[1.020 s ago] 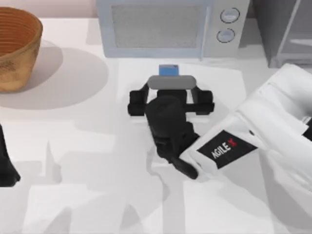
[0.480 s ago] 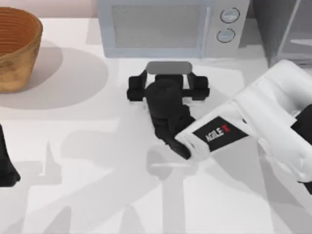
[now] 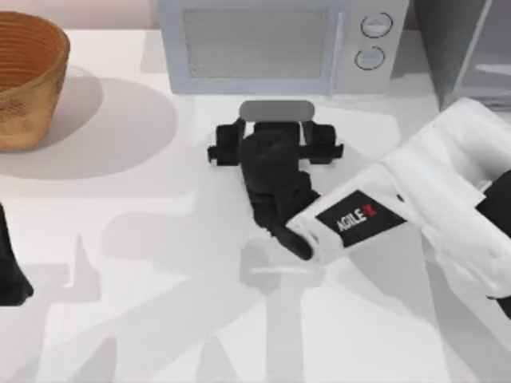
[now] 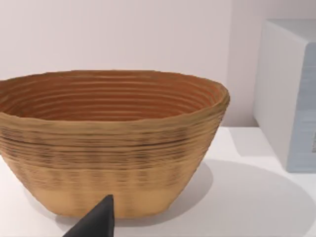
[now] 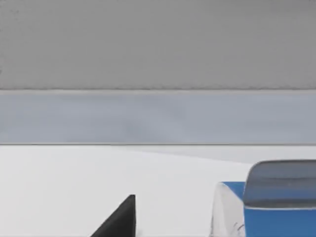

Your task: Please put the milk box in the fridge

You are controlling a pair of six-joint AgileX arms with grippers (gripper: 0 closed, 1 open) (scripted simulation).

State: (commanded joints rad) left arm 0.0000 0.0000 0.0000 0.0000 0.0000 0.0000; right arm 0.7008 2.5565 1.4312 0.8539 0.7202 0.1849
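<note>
The milk box (image 5: 276, 217) appears in the right wrist view as a blue carton with a grey top, standing on the white table close to the camera. One black fingertip (image 5: 121, 219) stands apart from it, with bare table between them. In the top view my right gripper (image 3: 275, 132) hangs open in front of the microwave, and its grey wrist plate covers the milk box. The fridge (image 3: 463, 48), dark grey with a pale framed door, stands at the back right corner. My left gripper (image 3: 8, 275) is parked at the table's left edge.
A light grey microwave (image 3: 271, 44) with two round knobs stands at the back centre, just beyond my right gripper. A woven basket (image 3: 24, 80) sits at the back left, and it looms large in the left wrist view (image 4: 108, 143). Open white tabletop lies in front.
My right gripper has moved toward the microwave and over the milk box, hiding its blue top in the top view. The left arm has stayed still.
</note>
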